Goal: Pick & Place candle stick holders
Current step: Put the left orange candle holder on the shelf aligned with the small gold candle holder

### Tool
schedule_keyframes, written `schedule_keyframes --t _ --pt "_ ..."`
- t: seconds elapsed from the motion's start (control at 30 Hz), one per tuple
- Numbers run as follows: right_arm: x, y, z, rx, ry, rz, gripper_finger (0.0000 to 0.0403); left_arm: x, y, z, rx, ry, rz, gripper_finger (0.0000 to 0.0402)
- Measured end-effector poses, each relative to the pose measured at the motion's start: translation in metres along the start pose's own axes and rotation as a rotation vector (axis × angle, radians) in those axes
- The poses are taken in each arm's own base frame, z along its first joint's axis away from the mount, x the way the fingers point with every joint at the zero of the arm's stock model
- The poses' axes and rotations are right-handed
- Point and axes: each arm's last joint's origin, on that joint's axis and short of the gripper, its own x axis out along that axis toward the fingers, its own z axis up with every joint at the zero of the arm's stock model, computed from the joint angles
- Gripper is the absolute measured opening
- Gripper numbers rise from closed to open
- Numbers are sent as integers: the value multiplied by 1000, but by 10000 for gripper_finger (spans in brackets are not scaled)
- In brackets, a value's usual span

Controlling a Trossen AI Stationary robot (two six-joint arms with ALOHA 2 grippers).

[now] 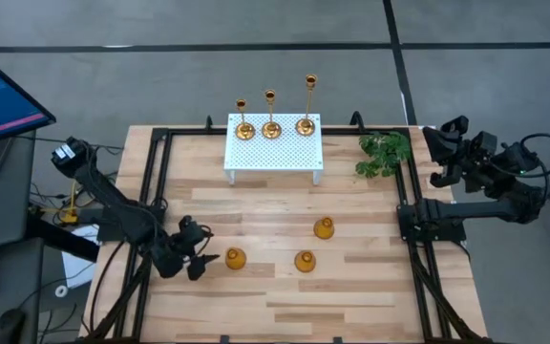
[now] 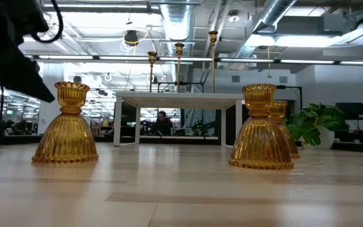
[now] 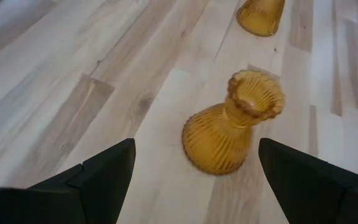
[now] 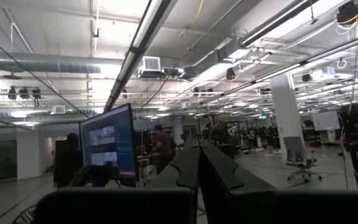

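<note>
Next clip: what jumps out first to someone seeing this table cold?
Three tall slim gold candlesticks stand in a row on the white perforated stand at the table's far edge. Three short ribbed amber glass holders sit scattered on the pale wood in front. The open left gripper hovers beside the leftmost amber holder, not touching it; the shut right gripper waits off the table's right edge.

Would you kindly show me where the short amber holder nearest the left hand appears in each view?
High view: short amber holder, beside the open left hand.
Low view: far left.
Left wrist view: centre, upright.
Right wrist view: not in it.
Shared landmark: neighbouring short holder.
</note>
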Motion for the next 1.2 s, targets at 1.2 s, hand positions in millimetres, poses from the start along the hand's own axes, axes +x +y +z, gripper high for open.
schedule_keyframes --t 1.2 --pt "0 -2 6 35 -52 -51 0 57 -9 -17 138 -196 -77 341"
